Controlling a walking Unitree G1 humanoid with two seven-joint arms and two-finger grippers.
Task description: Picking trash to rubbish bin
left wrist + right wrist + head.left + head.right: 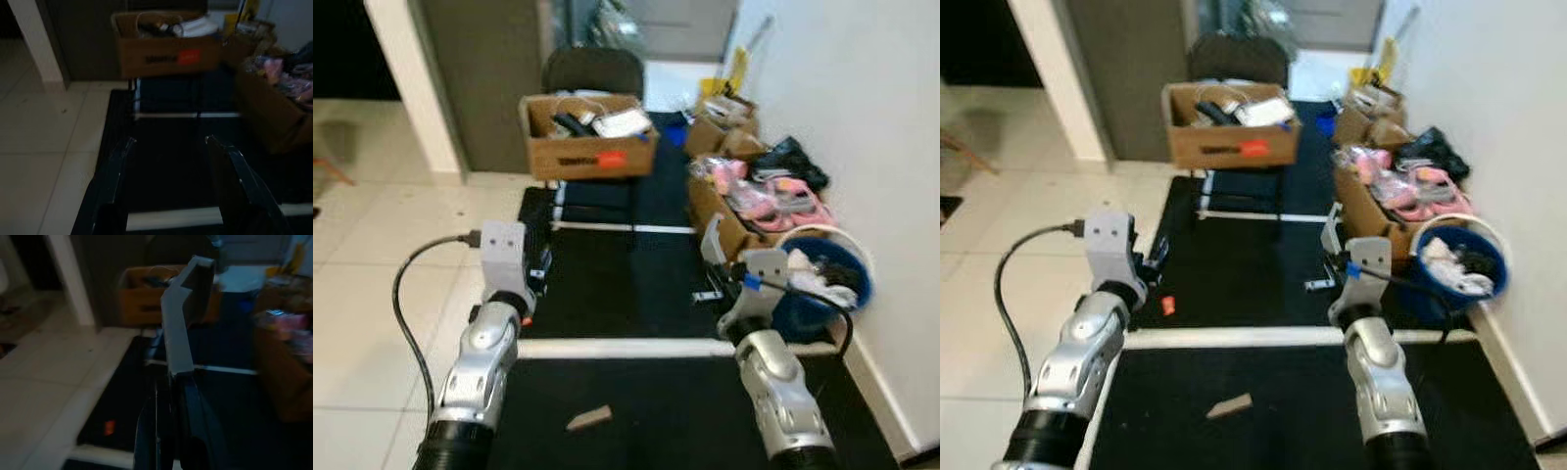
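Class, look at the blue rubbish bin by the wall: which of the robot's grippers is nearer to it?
Right. The right gripper, clamped on a grey strip, is just beside the blue bin; the left gripper, open, is across the black mat.

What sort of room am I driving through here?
Probably a home hallway or storage corner: white tile floor with black mats, cardboard boxes of clutter along the wall, a blue bin. The right gripper holds a grey strip.

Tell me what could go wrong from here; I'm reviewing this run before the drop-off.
The grey strip sticks far out of the right gripper, pinched only at one end, so it might slip or snag on the cardboard boxes beside the blue bin. The bin already holds trash near its rim, so the strip could land outside.
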